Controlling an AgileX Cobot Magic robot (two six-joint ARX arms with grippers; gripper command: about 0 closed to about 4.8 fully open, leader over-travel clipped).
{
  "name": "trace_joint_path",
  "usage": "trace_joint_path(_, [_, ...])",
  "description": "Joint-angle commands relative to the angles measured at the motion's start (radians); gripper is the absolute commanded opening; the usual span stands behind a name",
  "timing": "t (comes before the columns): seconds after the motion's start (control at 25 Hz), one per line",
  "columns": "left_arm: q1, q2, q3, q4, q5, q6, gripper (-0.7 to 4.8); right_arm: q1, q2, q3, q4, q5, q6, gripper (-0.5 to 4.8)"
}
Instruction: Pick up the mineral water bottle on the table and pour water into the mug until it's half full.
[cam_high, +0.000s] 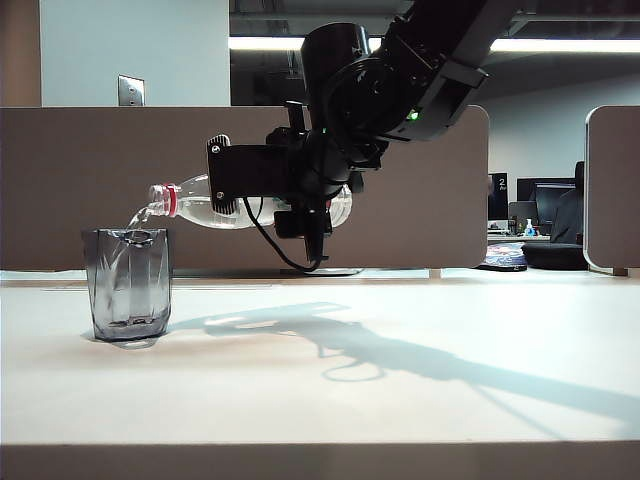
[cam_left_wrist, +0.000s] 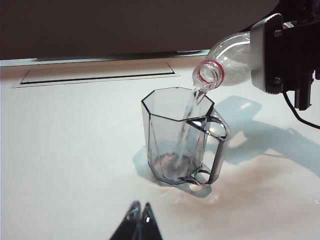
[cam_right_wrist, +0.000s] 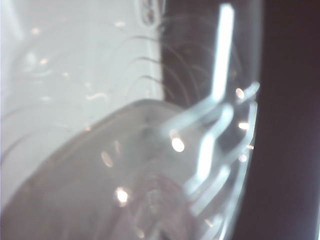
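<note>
- The right gripper (cam_high: 262, 172), reaching in over the left half of the exterior view, has its fingers clamped across the body of the clear plastic mineral water bottle with the red neck ring (cam_high: 195, 202), which lies nearly level with its open mouth just above the rim of the smoky-grey faceted transparent mug (cam_high: 127, 283).
- The mug stands upright on the wide plain white table (cam_high: 400, 380); the left wrist view shows it has a handle (cam_left_wrist: 219, 145) on the side towards the gripper.
- A thin stream of clear water (cam_left_wrist: 188, 117) falls from the mouth to the mug's floor, where only a shallow pool shows (well short of half, I judge).
- To pour well: hold the mouth inside the rim's outline, keep the tilt modest so the stream stays narrow and does not glug, and watch the level against the facets; roll the bottle upright a little before the halfway mark.
- The left gripper (cam_left_wrist: 139, 220) waits low over the table near the mug, its dark fingertips pressed together, holding nothing.
- No brand or writing can be read: the gripper covers the bottle's middle, and the right wrist view is only a blur of clear plastic.
</note>
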Motion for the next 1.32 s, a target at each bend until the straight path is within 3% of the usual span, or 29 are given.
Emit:
trace_joint_path(0.04, [0.0, 0.0, 0.003, 0.013, 0.004, 0.0, -0.05, 0.002, -0.014, 0.01, 0.059, -0.002, -0.009, 2.51])
trace_joint_path(1.32, [0.0, 0.061, 0.003, 0.013, 0.004, 0.0, -0.05, 0.004, -0.014, 0.011, 0.059, -0.002, -0.061, 2.51])
